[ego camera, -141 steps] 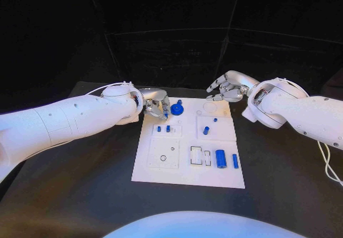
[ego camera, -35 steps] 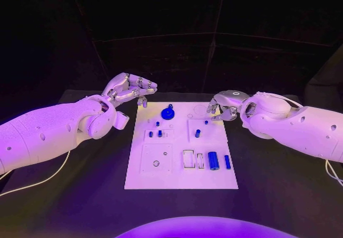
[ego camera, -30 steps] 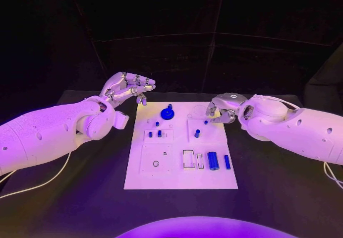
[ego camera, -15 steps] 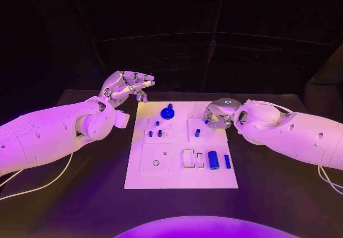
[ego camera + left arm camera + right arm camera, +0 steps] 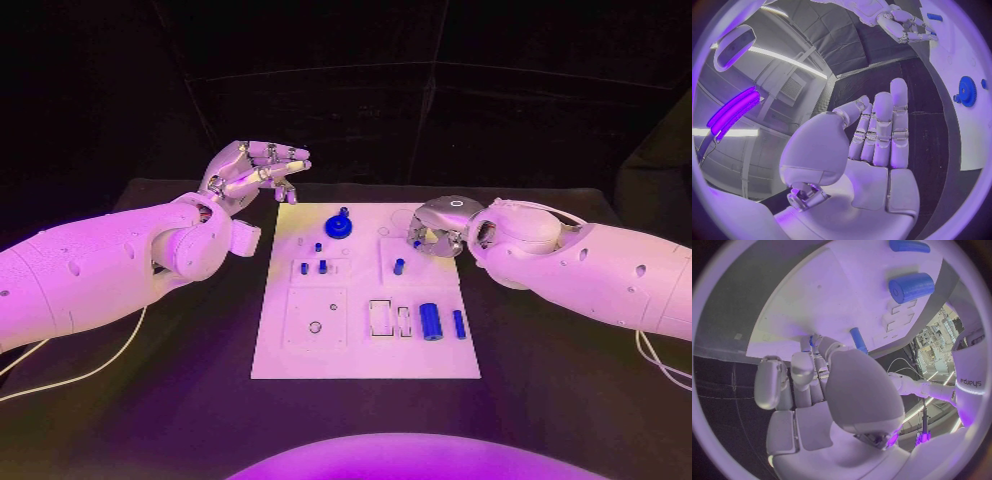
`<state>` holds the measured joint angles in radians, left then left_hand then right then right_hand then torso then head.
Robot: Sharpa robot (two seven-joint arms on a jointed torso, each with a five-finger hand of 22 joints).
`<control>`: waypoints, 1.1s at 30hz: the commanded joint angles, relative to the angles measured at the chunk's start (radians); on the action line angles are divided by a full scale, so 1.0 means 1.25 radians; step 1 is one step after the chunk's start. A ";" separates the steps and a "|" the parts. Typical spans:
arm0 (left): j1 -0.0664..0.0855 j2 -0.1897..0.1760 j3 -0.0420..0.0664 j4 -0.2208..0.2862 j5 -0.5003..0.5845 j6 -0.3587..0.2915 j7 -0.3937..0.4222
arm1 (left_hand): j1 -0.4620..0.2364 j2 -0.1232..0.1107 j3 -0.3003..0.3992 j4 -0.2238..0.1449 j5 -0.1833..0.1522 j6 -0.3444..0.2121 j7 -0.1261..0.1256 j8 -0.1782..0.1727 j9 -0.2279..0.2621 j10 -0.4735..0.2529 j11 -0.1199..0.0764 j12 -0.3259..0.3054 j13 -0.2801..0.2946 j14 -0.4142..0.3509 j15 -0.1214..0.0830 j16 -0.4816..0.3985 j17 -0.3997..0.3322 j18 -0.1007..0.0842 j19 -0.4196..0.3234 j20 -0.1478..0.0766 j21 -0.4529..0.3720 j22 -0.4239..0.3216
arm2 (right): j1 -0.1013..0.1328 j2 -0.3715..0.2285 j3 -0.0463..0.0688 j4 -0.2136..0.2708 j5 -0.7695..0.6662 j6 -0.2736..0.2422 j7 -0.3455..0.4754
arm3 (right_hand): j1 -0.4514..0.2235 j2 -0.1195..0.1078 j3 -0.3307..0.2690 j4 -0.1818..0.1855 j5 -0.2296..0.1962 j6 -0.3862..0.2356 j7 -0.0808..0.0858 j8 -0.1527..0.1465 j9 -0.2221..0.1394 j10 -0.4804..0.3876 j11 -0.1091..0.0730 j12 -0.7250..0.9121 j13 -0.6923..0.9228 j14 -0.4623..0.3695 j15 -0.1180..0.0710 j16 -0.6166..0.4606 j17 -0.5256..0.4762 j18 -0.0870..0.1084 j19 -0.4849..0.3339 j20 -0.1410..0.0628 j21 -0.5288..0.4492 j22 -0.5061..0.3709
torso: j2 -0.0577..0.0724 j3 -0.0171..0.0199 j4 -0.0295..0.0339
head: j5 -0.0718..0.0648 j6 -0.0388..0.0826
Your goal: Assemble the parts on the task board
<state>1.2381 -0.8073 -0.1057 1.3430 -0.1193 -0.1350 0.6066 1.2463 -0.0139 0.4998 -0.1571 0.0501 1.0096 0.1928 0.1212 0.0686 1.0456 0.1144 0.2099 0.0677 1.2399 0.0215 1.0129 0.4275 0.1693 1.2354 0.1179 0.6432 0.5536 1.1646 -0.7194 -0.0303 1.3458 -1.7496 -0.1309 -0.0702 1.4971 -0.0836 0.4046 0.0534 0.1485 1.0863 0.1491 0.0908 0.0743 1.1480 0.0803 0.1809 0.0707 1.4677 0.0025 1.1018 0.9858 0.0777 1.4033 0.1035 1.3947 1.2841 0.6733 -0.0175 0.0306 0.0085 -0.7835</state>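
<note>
Parts lay across the task board mid-table when your right hand hung low over its far right area, fingers curled round a small blue peg; whether they gripped it, I could not tell. You risked tipping the peg just near of it. Your left hand was raised, holding nothing, some fingers straight and others bent down. Only that wrist view showed its bare palm.

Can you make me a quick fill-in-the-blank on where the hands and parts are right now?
1. The left hand is raised beyond the task board's far left corner, holding ____.
2. The right hand reaches over the board's far ____ part.
3. The blue gear sits near the board's ____ edge.

Missing words: nothing; right; far
</note>
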 commanded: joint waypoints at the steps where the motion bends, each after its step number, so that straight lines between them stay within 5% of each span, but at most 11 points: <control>1: 0.001 0.000 0.001 0.000 0.009 0.012 0.009 | -0.006 0.000 -0.005 -0.001 0.002 0.002 -0.003 0.006 0.000 0.005 0.002 0.003 0.001 -0.004 0.001 -0.005 -0.001 0.012 -0.005 0.001 -0.001 -0.001 | -0.003 0.003 -0.003 -0.002 -0.004 0.017 0.002 | -0.002 0.008 0.015 -0.007 -0.014 0.015 -0.004 0.008 0.003 0.016 -0.004 0.007 0.002 0.019 -0.009 0.007 0.004 -0.012 0.010 0.000 0.009 0.013 | -0.001 -0.0001 -0.0004 | 0.000 -0.001; 5: 0.001 0.000 0.001 0.000 0.009 0.013 0.006 | -0.006 -0.001 -0.005 -0.002 0.002 0.002 -0.003 0.006 0.000 0.006 0.001 0.004 0.001 -0.004 0.001 -0.005 -0.001 0.012 -0.005 0.001 -0.002 -0.001 | -0.004 0.006 -0.003 -0.005 -0.009 0.008 -0.009 | -0.009 0.020 0.038 -0.018 -0.039 0.035 -0.009 0.014 0.006 0.039 -0.011 0.009 0.002 0.018 -0.015 0.008 -0.001 -0.017 0.022 -0.007 0.024 0.034 | -0.001 -0.0005 0.0001 | -0.002 -0.002; 16: 0.001 -0.002 0.001 -0.001 0.009 0.016 -0.001 | -0.006 -0.002 -0.006 -0.003 0.001 0.002 -0.003 0.007 0.000 0.005 0.001 0.005 0.001 -0.005 0.000 -0.006 -0.002 0.012 -0.005 0.000 -0.003 -0.002 | -0.004 0.003 -0.003 0.006 -0.023 -0.042 -0.029 | -0.022 0.018 0.051 -0.030 -0.049 0.041 -0.011 0.013 0.006 0.046 -0.013 0.002 0.001 0.016 -0.017 0.004 -0.014 -0.019 0.028 -0.010 0.032 0.047 | -0.002 -0.0001 -0.0003 | -0.002 -0.004; 33: 0.001 -0.004 0.001 -0.010 0.009 0.019 -0.008 | -0.005 -0.004 -0.008 -0.005 0.001 0.000 -0.002 0.007 0.000 0.003 0.002 0.006 0.000 -0.008 0.000 -0.007 -0.004 0.011 -0.006 0.000 -0.006 -0.004 | -0.003 -0.047 -0.001 0.081 0.006 -0.128 -0.051 | -0.029 0.012 0.059 -0.038 -0.046 0.040 -0.010 0.009 0.005 0.046 -0.012 -0.005 -0.001 0.016 -0.017 0.008 -0.014 -0.020 0.031 -0.011 0.036 0.053 | -0.002 -0.0012 0.0002 | -0.006 -0.002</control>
<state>1.2381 -0.8110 -0.1056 1.3317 -0.1150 -0.1239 0.5956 1.2464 -0.0139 0.4956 -0.1614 0.0501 1.0095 0.1928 0.1250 0.0686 1.0455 0.1145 0.2137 0.0674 1.2400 0.0216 1.0098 0.4228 0.1691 1.2354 0.1179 0.6391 0.5490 1.1581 -0.7757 -0.0328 1.4389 -1.7541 -0.2403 -0.1215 1.4709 -0.0681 0.4724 0.0041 0.0870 1.1305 0.1375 0.1041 0.0814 1.2027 0.0642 0.1799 0.0708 1.4650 -0.0110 1.1056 0.9678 0.0616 1.4353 0.0929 1.4366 1.3078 0.6711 -0.0186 0.0305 0.0016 -0.7862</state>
